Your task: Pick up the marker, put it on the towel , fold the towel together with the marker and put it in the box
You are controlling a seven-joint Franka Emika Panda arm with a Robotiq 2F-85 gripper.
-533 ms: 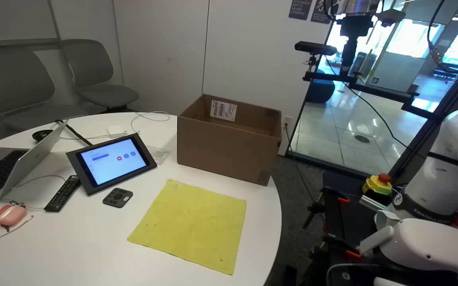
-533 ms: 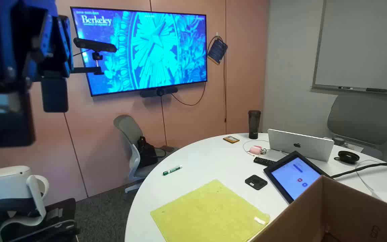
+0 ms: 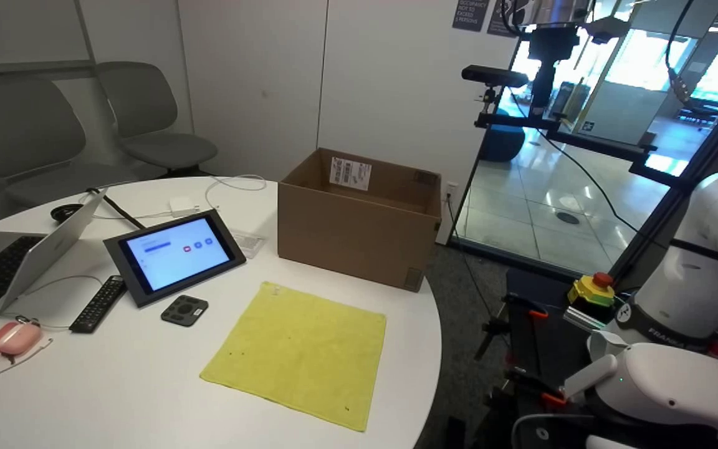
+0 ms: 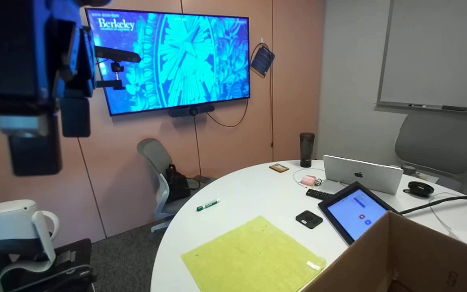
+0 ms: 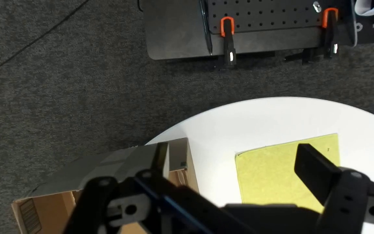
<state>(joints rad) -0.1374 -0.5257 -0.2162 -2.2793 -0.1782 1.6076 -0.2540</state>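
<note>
My gripper (image 5: 231, 158): spread wide, empty. Green marker (image 4: 208, 205) off unfolded yellow towel (image 4: 253, 257), both outside cardboard box (image 3: 356, 234); all steps remain.

Two grey chairs (image 3: 138, 93) stand between a pale wall (image 3: 247, 81) and a round white table (image 3: 134, 386). Dark carpet (image 5: 86, 97) lies below. Beyond a glass pane (image 3: 490, 206) a tiled floor (image 3: 558, 243) shines, with what are probably windows (image 3: 649, 59) behind.

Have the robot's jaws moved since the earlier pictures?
Yes. In an exterior view, the jaws have shifted rightward in the picture, towards the wall screen.
</note>
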